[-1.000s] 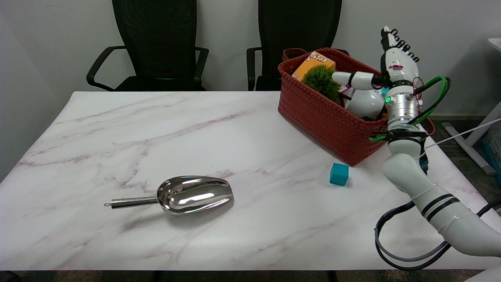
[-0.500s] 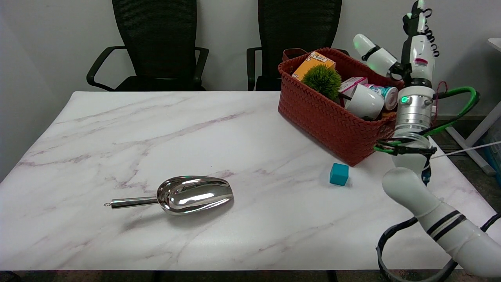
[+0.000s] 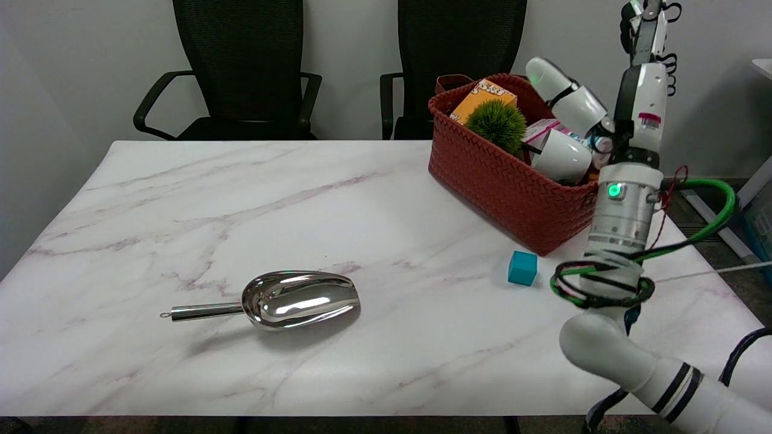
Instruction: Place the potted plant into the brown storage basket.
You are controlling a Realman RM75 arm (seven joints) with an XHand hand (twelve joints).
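Note:
The potted plant, a round green tuft (image 3: 497, 122) in a white pot (image 3: 562, 159), lies tipped on its side inside the brown woven storage basket (image 3: 500, 181) at the table's far right. My right hand (image 3: 633, 84) is raised above and to the right of the basket, fingers spread and pointing up, thumb (image 3: 566, 96) stretched left over the pot. Nothing is in the hand and it touches neither plant nor basket.
The basket also holds an orange box (image 3: 482, 96) and a pink-and-white carton (image 3: 541, 129). A teal cube (image 3: 522, 267) sits on the marble table just in front of the basket. A shiny metal scoop (image 3: 283, 299) lies near the table's front left. Two black chairs stand behind.
My right hand has lifted off the pot and risen up and to the right, then drawn back toward the near side. The plant has stayed lying in the basket.

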